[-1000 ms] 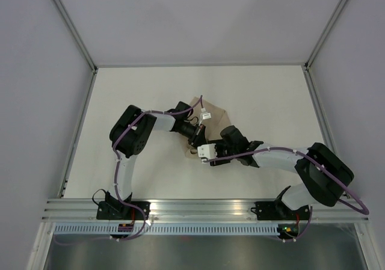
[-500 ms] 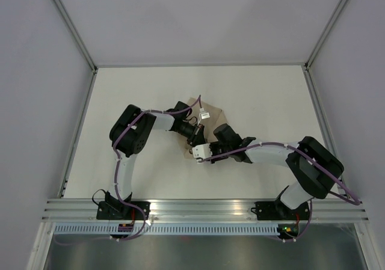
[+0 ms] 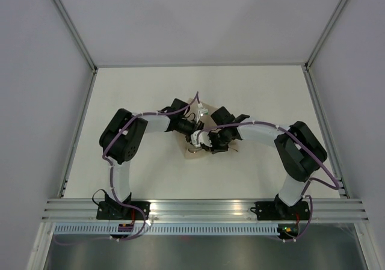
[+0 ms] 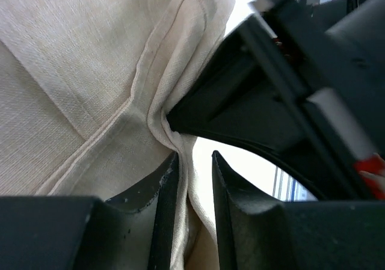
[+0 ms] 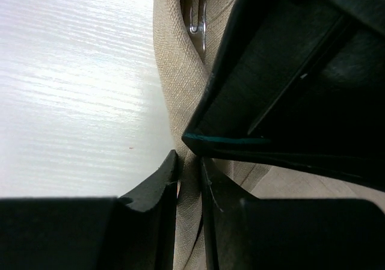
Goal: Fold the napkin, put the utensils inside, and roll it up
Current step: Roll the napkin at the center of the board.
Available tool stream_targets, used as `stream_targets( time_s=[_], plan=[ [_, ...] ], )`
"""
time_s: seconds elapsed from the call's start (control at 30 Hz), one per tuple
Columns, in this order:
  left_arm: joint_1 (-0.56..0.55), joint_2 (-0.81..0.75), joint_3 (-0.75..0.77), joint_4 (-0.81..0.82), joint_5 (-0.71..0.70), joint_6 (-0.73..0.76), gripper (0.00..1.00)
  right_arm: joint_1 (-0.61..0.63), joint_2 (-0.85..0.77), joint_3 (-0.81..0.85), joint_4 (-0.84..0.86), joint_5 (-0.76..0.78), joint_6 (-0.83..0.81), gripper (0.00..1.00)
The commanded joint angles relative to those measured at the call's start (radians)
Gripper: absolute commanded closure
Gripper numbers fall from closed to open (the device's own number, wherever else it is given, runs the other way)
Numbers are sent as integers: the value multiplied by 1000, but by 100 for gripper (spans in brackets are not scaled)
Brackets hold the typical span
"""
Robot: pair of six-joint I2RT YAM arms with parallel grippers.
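Note:
The tan napkin (image 3: 190,153) lies bunched at mid-table, mostly covered by both grippers. My left gripper (image 3: 195,139) comes in from the left and my right gripper (image 3: 207,142) from the right, nearly touching. In the left wrist view a hemmed fold of the napkin (image 4: 90,83) runs down between the left gripper's (image 4: 194,159) fingers, which stand a little apart, with a gap beside the right finger. In the right wrist view the right gripper (image 5: 189,159) is shut on a ridge of the napkin (image 5: 180,77). The fork's silver tines (image 5: 197,20) peek from a fold beyond it.
The white table (image 3: 138,89) is bounded by grey walls and an aluminium rail (image 3: 204,207) at the near edge. The right gripper's black body (image 4: 271,101) crowds the left wrist view. The left gripper's body (image 5: 289,71) fills the right wrist view's upper right.
The right gripper turned in place over the napkin, and its jaws closed on the cloth. The left jaws parted slightly. The left arm shifted a little.

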Motion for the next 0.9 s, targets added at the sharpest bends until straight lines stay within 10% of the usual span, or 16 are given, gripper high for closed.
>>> stream_targets(
  time_s=[0.0, 0.67, 0.87],
  plan=[
    [11, -103, -26, 107, -46, -76, 66, -36, 81, 66, -263, -133, -41, 82],
    [41, -865, -568, 593, -944, -217, 65, -112, 498, 488, -721, -240, -76, 82],
    [-103, -1006, -662, 619, -1166, -90, 65, -112, 599, 625, -781, -245, -1, 82]
  ],
)
